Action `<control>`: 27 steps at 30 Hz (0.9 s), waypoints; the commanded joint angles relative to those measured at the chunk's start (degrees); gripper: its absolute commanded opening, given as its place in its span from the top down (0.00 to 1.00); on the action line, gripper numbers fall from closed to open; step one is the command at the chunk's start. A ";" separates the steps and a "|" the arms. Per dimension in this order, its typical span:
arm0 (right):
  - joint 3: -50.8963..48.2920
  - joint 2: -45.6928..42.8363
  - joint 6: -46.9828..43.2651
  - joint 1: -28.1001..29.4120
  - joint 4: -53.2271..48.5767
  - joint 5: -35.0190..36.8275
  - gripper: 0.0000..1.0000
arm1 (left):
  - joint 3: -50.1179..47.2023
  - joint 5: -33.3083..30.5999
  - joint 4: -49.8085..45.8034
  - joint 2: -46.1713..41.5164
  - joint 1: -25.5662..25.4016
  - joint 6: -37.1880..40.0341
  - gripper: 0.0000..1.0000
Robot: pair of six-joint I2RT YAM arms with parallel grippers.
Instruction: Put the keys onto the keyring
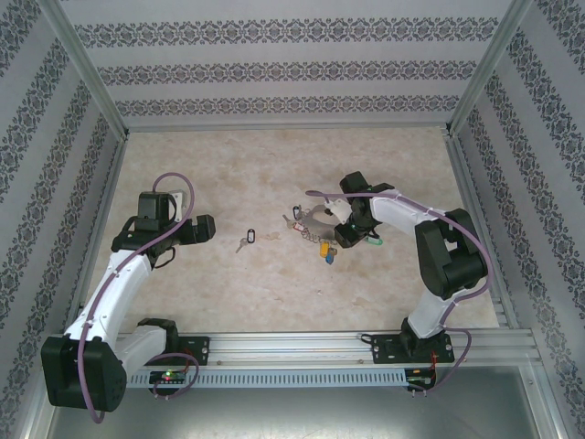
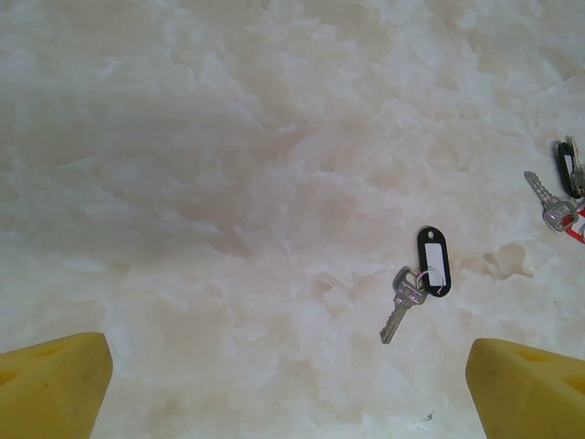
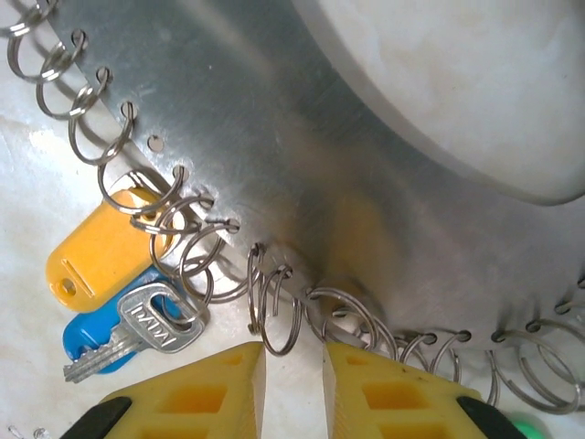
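The separate key point(image 2: 402, 306), silver with a black oval loop tag point(image 2: 434, 262), lies flat on the table point(image 1: 244, 240). My left gripper point(image 1: 206, 229) hovers just left of it, fingers point(image 2: 55, 389) wide apart and open, nothing between them. The keyring point(image 1: 315, 219) is a broad grey metal band point(image 3: 366, 165) whose edge holes carry small split rings. A yellow tag point(image 3: 105, 256), a blue tag point(image 3: 91, 340) and a silver key point(image 3: 146, 329) hang from it. My right gripper point(image 3: 292, 352) is at the band's edge, its jaws narrowly open, one split ring point(image 3: 279, 315) just ahead of the tips.
Patterned walls and metal rails enclose the table point(image 1: 274, 293). More of the ring's cluster, a silver key point(image 2: 553, 203) and a black tag point(image 2: 567, 165), shows at the left wrist view's right edge. A green tag point(image 1: 373, 242) lies beside the right arm.
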 commanded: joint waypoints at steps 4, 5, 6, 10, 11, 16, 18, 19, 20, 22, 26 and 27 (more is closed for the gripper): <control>-0.38 1.68 0.58 0.73 1.73 -1.58 0.76 | 1.21 0.76 -0.49 0.01 -0.50 -0.59 0.00; -0.21 1.92 0.58 0.73 1.68 -1.85 0.76 | 1.24 0.74 -0.50 -0.01 -0.50 -0.55 0.00; -0.13 2.07 0.64 0.63 1.61 -1.86 0.76 | 1.24 0.76 -0.50 -0.03 -0.50 -0.60 0.00; 0.01 2.21 0.92 0.46 1.61 -1.76 0.76 | 1.15 0.67 -0.49 0.01 -0.50 -0.60 0.00; -0.03 2.34 1.05 0.40 1.65 -1.76 0.76 | 1.18 0.74 -0.50 0.01 -0.48 -0.60 0.00; -0.12 2.18 1.56 0.24 2.54 -1.45 0.78 | 1.24 0.80 -0.48 0.18 -0.50 -0.60 0.00; -0.32 1.75 1.50 0.19 3.30 -1.76 0.79 | 1.28 0.74 -0.49 0.17 -0.50 -0.56 0.00; -0.42 1.45 1.46 0.24 3.78 -1.73 0.79 | 1.30 0.74 -0.49 0.17 -0.50 -0.60 0.00; -0.69 0.97 1.30 0.30 4.29 -1.58 0.80 | 1.31 0.74 -0.45 0.15 -0.50 -0.60 0.00; -0.97 -0.01 1.38 0.20 5.33 -1.87 0.81 | 1.24 0.75 -0.50 0.18 -0.50 -0.60 0.00; -1.31 -1.37 1.31 0.13 6.42 -3.33 0.82 | 1.14 1.03 -0.41 0.20 -0.50 -0.69 0.00; -1.35 -1.46 1.33 0.08 6.52 -3.45 0.82 | 1.17 1.06 -0.32 0.30 -0.50 -0.74 0.00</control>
